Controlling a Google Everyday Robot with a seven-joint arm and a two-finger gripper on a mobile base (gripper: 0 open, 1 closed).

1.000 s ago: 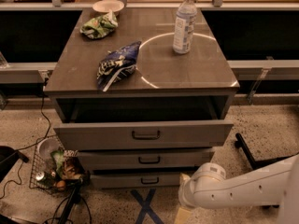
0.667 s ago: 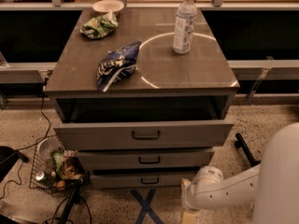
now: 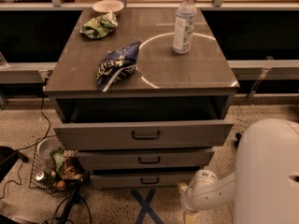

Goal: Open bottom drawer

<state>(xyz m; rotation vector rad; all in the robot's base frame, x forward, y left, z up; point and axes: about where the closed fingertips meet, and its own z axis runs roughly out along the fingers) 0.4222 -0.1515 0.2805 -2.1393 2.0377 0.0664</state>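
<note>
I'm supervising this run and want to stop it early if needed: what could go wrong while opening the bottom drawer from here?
The gripper sits low by the floor, right of the handle on the bottom drawer; it might miss that small bar or catch the middle drawer handle just above. The top drawer juts out overhead, so the arm may bump it.

Big white rounded arm shell [image 3: 268,171] fills the lower right corner. From it a slimmer white forearm [image 3: 220,193] reaches left, low down, ending in a round white wrist joint [image 3: 202,180]. Below that, the pale two-finger gripper [image 3: 188,213] hangs downward, cut by the bottom edge.
</note>
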